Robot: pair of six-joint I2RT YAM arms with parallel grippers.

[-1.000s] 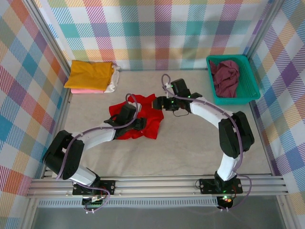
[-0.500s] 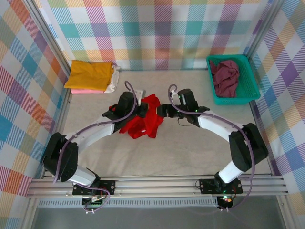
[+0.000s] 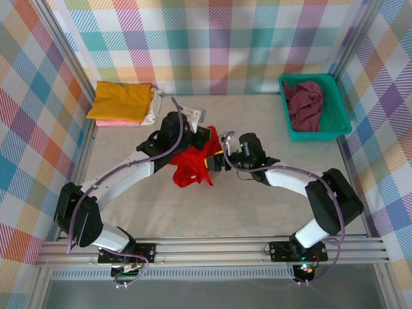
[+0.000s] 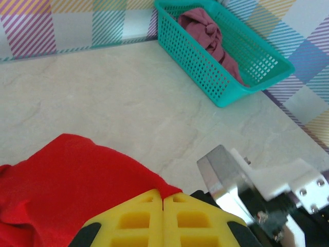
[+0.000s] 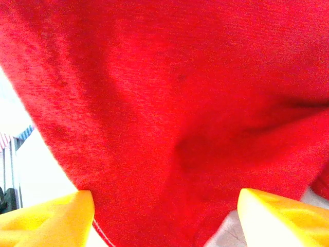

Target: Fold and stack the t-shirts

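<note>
Now the left gripper [image 4: 163, 198] clamps the red t-shirt [image 3: 191, 168] — bunched above the counter [image 3: 257, 206] — while the right gripper [image 5: 165, 200] stands wide open, right against the cloth.

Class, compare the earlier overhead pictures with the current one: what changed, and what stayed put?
The left gripper closed on the red t-shirt and lifted it, bunched, toward the back. The right gripper, open, shifted slightly nearer. The folded stack, basket and maroon t-shirt stayed put.

Matt red cloth t-shirt [image 3: 191, 168], teal plastic mesh basket [image 3: 318, 136], smooth pale table [image 3: 257, 209]
</note>
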